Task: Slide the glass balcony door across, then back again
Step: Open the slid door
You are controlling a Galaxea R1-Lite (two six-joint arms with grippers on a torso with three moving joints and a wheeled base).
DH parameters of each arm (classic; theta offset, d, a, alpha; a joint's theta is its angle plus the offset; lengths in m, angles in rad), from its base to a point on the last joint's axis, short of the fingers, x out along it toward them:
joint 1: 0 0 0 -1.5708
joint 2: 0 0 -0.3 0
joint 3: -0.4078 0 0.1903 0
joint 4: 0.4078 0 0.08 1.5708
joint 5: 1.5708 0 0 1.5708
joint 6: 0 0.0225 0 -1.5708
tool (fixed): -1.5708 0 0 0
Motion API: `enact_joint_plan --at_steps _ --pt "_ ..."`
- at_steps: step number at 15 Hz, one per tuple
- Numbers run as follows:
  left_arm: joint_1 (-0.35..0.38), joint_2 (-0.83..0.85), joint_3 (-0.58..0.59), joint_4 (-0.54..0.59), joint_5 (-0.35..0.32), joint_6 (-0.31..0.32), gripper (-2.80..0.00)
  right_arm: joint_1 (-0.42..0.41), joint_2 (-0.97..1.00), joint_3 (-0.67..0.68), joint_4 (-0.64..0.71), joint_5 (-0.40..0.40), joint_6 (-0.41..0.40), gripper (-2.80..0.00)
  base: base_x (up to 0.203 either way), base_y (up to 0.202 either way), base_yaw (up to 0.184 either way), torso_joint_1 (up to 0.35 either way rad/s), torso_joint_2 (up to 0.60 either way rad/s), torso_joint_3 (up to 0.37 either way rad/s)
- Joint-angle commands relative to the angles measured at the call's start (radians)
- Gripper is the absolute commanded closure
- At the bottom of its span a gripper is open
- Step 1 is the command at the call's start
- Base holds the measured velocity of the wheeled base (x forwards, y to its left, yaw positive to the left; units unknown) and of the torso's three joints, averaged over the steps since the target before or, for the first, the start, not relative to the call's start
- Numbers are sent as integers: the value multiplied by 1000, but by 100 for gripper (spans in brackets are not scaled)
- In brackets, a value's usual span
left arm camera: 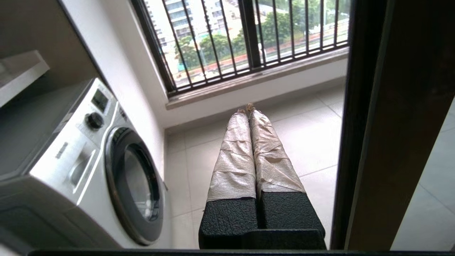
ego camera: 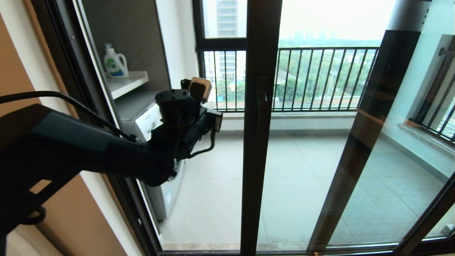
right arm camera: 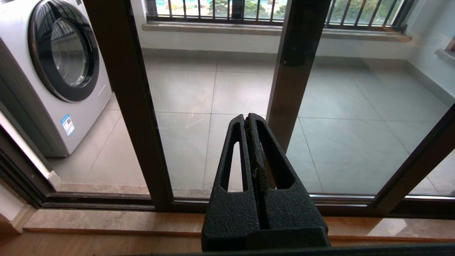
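Left gripper [left arm camera: 249,108], taped fingers pressed together, raised in the doorway gap beside the dark brown framed glass balcony door [ego camera: 257,142], not touching it; white front-loading washing machine [left arm camera: 89,167] opposite. Right gripper [right arm camera: 249,119] closed, low before the glass.

Glass balcony door [ego camera: 261,142] top cut off, washing machine [ego camera: 156,124] (mostly behind left arm); detergent label unreadable

I'm looking at my left arm [ego camera: 71,149]: matte black casing, a black cable [ego camera: 64,99] looping over it. The left hand [left arm camera: 249,110] has rough black finger bases with wrinkled pale tape wrapping the fingers [left arm camera: 234,156]. My right hand [right arm camera: 247,119] is all textured black, each finger slotted lengthwise.
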Motion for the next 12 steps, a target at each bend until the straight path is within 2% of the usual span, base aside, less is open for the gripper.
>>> enact_joint_plan --at_steps 1,4,7,9,12 --pt "46 -209 202 -54 1 -5 0 0 1 0 0 0 -1 0 0 0 0 0 0 0" --pt "123 -480 471 -102 0 -46 0 0 1 1 0 0 -1 0 0 0 0 0 0 0" --pt "186 -775 770 -103 0 -103 0 0 1 1 0 0 -1 0 0 0 0 0 0 0" --pt "208 -966 908 -60 0 -131 0 0 1 0 0 0 -1 0 0 0 0 0 0 0" --pt "260 -1219 1009 102 1 -187 0 0 1 0 0 0 -1 0 0 0 0 0 0 0"
